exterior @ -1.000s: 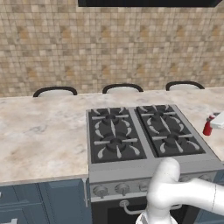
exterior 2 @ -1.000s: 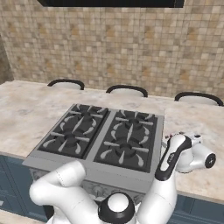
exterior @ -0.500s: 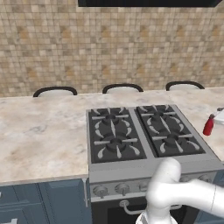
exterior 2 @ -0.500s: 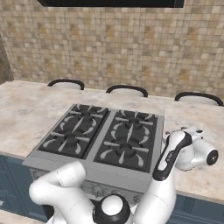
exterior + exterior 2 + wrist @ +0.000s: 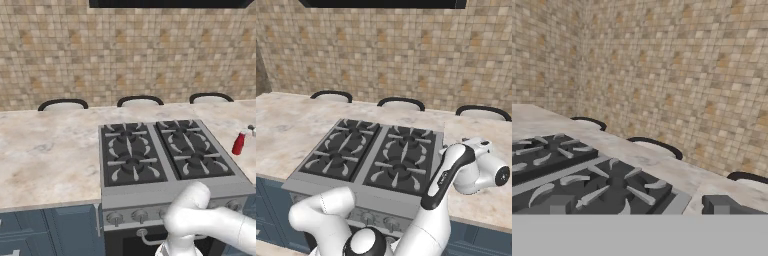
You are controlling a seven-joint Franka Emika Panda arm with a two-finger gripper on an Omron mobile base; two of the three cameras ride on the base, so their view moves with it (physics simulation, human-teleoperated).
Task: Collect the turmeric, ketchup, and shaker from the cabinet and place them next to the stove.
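One of three items is down: the ketchup (image 5: 238,144) now stands alone on the counter (image 5: 45,160) at three o'clock of the stove (image 5: 165,155), let go a moment ago. The gripper (image 5: 637,210) has spread wide, empty, leaving turmeric and shaker to fetch.

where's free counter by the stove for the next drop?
Widest bare patch: the counter left of the stove, running back to the tiled wall. The right side is tighter: the ketchup stands there with the open gripper just above it.
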